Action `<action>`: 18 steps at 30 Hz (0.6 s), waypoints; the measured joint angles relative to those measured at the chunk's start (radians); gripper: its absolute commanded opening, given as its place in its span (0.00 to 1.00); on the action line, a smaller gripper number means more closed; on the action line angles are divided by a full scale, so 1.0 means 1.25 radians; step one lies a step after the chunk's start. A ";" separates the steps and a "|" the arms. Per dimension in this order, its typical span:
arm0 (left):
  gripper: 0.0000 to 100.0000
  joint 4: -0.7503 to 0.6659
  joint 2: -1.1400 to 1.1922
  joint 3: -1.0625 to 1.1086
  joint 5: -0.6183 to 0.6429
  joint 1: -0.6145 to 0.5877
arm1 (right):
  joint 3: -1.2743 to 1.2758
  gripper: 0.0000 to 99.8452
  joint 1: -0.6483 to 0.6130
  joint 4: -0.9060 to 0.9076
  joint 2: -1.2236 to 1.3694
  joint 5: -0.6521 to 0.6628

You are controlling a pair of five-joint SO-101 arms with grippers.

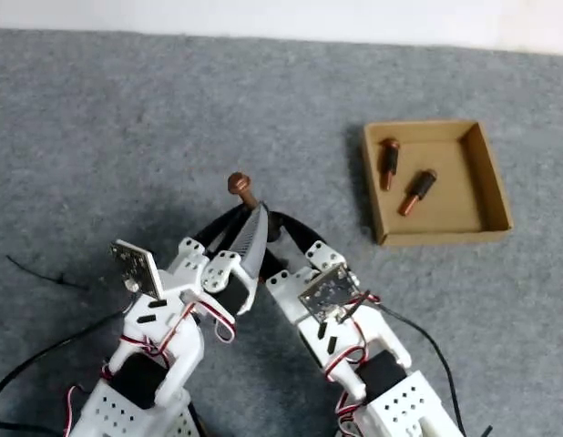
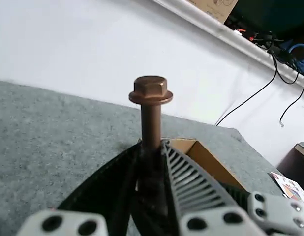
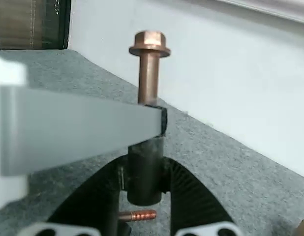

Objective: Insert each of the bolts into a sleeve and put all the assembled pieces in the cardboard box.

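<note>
The left claw [image 2: 151,147] is clenched on the bare shank of an upright bolt [image 2: 150,93]. The right claw [image 3: 144,167] is clenched on the black sleeve [image 3: 142,191] just beneath it, with the bolt's lower end inside that sleeve. The two claws meet tip to tip, and the bolt head stands clear above both.

Beyond the claws the grey table [image 1: 127,137] runs open to its far edge at the white wall [image 1: 263,14], and it is just as open out past the left claw. Well apart on the right claw's outer side sits the cardboard box [image 1: 445,237], its nearest wall facing the claws.

Four bolts show: the held one, two as assembled pieces [image 1: 389,162] [image 1: 416,192] lying apart in the box, and one loose bolt [image 3: 137,215] flat on the table under the right claw. There are three sleeves.
</note>
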 measured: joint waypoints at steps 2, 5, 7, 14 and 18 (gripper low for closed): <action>0.03 0.000 0.000 0.000 0.000 0.000 | 0.000 0.00 0.000 0.000 0.000 0.000; 0.15 0.000 0.000 0.000 0.000 -0.005 | 0.000 0.00 0.000 0.000 0.000 0.000; 0.24 0.004 0.000 0.000 0.001 -0.018 | 0.000 0.00 0.000 0.000 0.000 0.000; 0.31 0.141 -0.001 -0.025 0.001 -0.063 | 0.000 0.00 0.004 0.000 0.000 0.000; 0.31 0.222 0.006 -0.064 0.071 -0.061 | 0.000 0.00 0.022 -0.001 -0.001 0.000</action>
